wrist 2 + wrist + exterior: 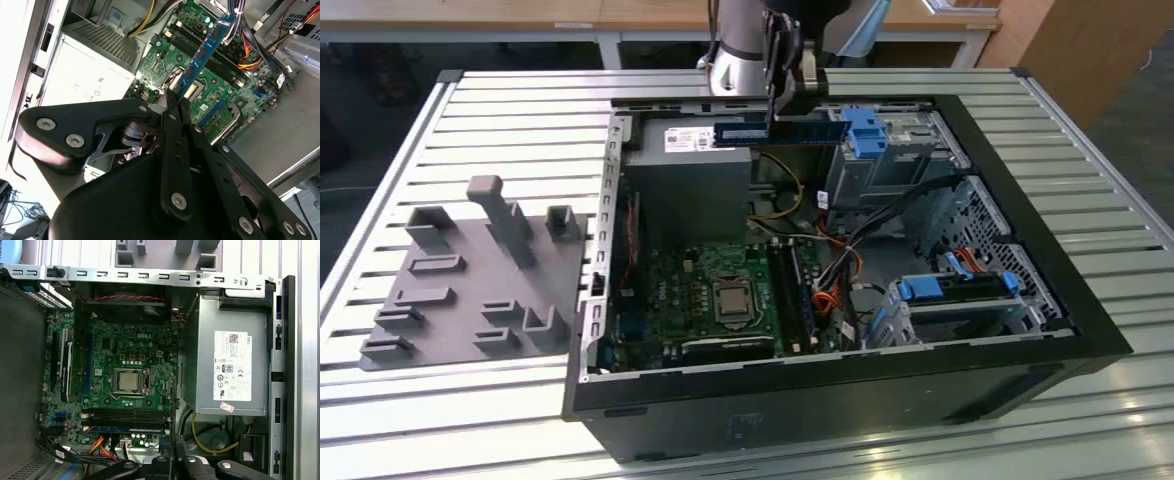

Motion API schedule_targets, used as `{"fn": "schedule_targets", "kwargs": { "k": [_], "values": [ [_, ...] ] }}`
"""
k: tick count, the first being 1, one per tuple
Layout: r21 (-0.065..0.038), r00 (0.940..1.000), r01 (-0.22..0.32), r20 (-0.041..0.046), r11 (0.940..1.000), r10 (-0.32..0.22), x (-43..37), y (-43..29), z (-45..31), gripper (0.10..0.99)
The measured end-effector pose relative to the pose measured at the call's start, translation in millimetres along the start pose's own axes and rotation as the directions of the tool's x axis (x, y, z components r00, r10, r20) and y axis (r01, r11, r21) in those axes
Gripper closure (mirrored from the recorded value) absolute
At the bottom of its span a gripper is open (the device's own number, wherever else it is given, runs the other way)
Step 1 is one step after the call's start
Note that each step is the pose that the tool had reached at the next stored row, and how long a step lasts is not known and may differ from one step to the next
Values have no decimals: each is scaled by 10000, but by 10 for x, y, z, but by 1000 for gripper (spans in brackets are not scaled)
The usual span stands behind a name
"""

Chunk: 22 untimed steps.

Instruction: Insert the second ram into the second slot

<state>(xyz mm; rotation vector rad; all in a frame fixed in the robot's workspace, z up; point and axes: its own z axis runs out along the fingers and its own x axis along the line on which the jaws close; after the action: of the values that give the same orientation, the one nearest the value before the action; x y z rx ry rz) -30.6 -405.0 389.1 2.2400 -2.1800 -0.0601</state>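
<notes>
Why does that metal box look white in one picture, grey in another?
Glare: in the second wrist view, light bleaches the power supply; the first wrist view shows it evenly grey; in the exterior view the table slats shine.

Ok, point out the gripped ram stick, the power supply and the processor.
gripped ram stick (206, 55), second wrist view, middle of the board.
power supply (204, 365), first wrist view, grey casing beside label.
processor (129, 381), first wrist view, lid centre.

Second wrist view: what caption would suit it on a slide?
Gripper pinching the second ram, a dark blue stick, in the air over the green motherboard.
</notes>
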Motion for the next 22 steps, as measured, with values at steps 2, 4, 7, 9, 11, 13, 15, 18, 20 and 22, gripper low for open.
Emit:
{"fn": "schedule_targets", "kwargs": {
  "k": [2,4,7,9,11,13,15,18,20,22],
  "values": [
    [0,10000,0,0,10000,0,9,0,0,949],
    [0,10000,1,-1,10000,-1,19,0,-1,949],
    [0,10000,0,0,10000,0,29,1,-1,949],
    [0,10000,-1,1,10000,1,33,1,0,949],
    [0,10000,-3,0,10000,3,34,1,0,949],
    [0,10000,-11,0,10000,11,35,1,-1,949],
    [1,10000,-27,1,10000,27,35,1,0,949],
    [1,10000,-66,2,10000,66,35,1,-1,949],
    [1,10000,-97,3,10000,97,35,1,-1,949],
    [3,9999,-120,5,9999,120,35,1,0,949]
  ]
}}
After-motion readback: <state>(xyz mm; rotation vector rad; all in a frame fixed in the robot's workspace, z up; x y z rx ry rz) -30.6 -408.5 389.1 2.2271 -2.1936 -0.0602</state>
